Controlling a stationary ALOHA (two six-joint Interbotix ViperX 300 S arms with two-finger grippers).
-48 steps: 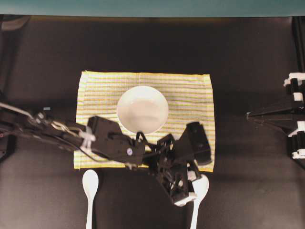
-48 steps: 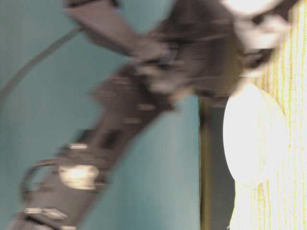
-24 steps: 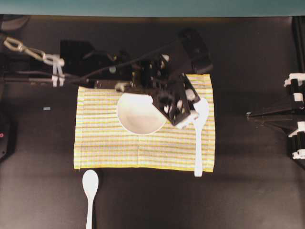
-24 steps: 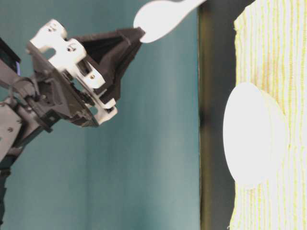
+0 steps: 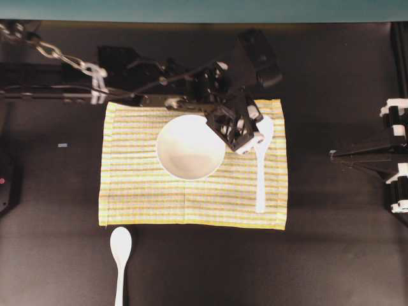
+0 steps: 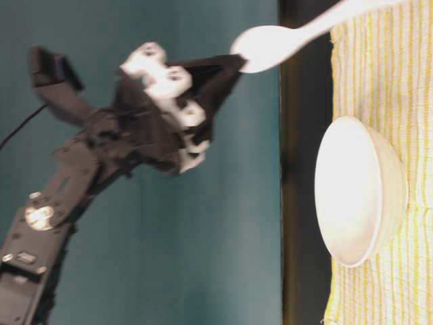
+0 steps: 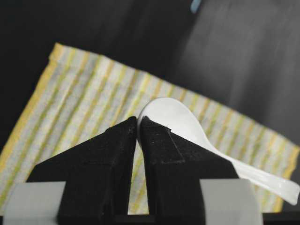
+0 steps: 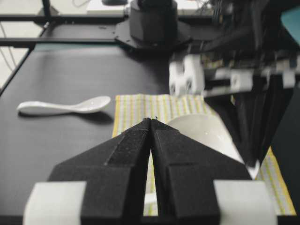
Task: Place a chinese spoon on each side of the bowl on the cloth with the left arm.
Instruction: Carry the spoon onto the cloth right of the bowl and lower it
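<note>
The white bowl [image 5: 190, 146] sits in the middle of the striped cloth [image 5: 140, 191]. My left gripper [image 5: 255, 137] reaches in from the back, just right of the bowl, shut on the scoop rim of one chinese spoon [image 5: 261, 175]. That spoon [image 6: 284, 42] has its scoop raised and its handle slanting down over the cloth [image 6: 385, 81] towards the front. In the left wrist view the gripper [image 7: 139, 123] pinches the scoop [image 7: 178, 122]. A second spoon [image 5: 120, 255] lies on the black table, off the cloth's front left corner. My right gripper [image 8: 152, 121] is shut on nothing.
The right arm [image 5: 370, 155] rests at the table's right edge, pointing at the cloth. The left arm's links [image 5: 146, 89] stretch across the back of the cloth. A teal wall [image 5: 204, 9] borders the table's back.
The left arm has lifted the spoon from the table in front of the cloth and carried it back beside the bowl's right. Its handle now lies over the cloth.
</note>
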